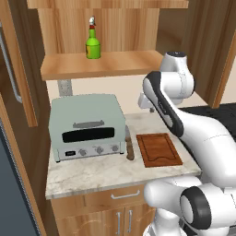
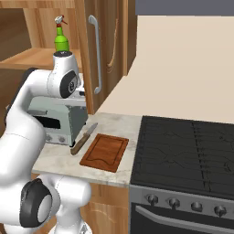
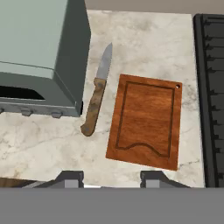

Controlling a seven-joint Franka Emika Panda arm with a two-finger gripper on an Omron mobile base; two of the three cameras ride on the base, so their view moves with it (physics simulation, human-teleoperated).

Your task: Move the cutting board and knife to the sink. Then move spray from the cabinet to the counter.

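One cutting board (image 3: 146, 124) lies flat at frame centre on the counter (image 3: 148, 48), one knife (image 3: 96, 98) just left of it beside one toaster oven (image 3: 39, 57). The gripper (image 3: 111, 177), at bottom centre, stands parted and empty above them. One spray (image 1: 92, 39) stands upper centre in the cabinet (image 1: 106, 64).

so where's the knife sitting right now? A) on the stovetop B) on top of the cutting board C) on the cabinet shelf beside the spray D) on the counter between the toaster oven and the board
D: the knife lies flat on the counter, with the toaster oven on one side and the cutting board on the other, apart from the board.
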